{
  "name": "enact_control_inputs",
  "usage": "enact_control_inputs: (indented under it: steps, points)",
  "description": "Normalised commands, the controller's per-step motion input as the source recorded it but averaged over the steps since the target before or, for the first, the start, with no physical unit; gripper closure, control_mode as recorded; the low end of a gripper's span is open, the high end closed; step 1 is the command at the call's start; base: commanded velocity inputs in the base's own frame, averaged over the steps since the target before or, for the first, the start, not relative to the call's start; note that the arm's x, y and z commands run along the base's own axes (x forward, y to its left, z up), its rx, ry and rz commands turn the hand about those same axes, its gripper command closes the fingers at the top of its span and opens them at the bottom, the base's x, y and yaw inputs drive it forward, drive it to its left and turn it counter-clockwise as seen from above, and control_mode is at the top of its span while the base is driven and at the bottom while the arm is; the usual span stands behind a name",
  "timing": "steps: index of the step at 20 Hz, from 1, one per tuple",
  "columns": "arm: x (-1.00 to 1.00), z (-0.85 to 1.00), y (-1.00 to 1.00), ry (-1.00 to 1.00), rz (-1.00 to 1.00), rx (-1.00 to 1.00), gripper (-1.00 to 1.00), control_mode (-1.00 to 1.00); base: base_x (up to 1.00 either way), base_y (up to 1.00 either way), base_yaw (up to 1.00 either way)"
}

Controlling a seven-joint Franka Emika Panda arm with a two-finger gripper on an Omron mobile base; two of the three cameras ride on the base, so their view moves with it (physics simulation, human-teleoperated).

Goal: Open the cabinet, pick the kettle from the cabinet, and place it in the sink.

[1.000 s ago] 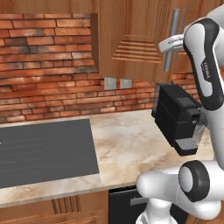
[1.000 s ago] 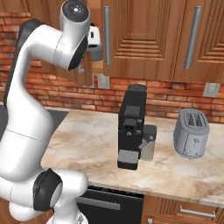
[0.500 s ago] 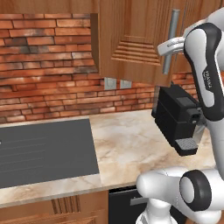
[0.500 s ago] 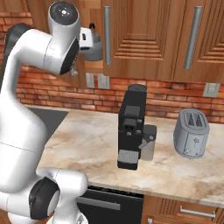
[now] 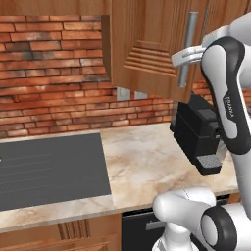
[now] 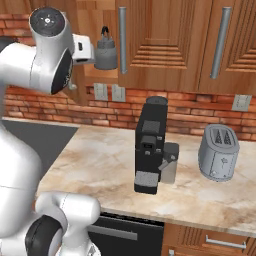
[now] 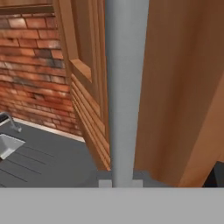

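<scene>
The cabinet [image 5: 147, 49] door has swung further out since a moment ago, the gripper [image 5: 188, 53] clamped tight on its grey bar handle [image 7: 124, 92]. Behind it the kettle [image 6: 105, 52] sits on the shelf. Down left, the sink [image 7: 6, 144].

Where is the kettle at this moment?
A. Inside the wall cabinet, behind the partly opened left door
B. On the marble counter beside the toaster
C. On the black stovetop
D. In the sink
A: in the right base view the kettle sits in the cabinet, in the gap beside the door handle.
</scene>
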Motion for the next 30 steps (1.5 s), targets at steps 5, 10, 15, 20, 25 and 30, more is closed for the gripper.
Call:
enact_control_inputs:
  steps: [5,10,15,20,25,30]
  points:
    - [-0.24,0.0,0.38,0.0,-0.07,0.0,1.0,-1.0,0.0,0.0,0.0]
    - [-0.23,0.0,0.33,0.0,-0.06,0.0,1.0,-1.0,0.0,0.0,0.0]
    - [-0.17,0.0,0.33,0.0,-0.05,0.0,1.0,-1.0,0.0,0.0,0.0]
    - [-0.1,0.0,0.34,0.0,-0.04,0.0,1.0,-1.0,0.0,0.0,0.0]
    - [-0.08,0.0,0.32,0.0,-0.04,0.0,1.0,-1.0,0.0,0.0,0.0]
    - [-0.03,0.0,0.29,0.0,-0.04,0.0,-1.0,-1.0,0.0,0.0,0.0]
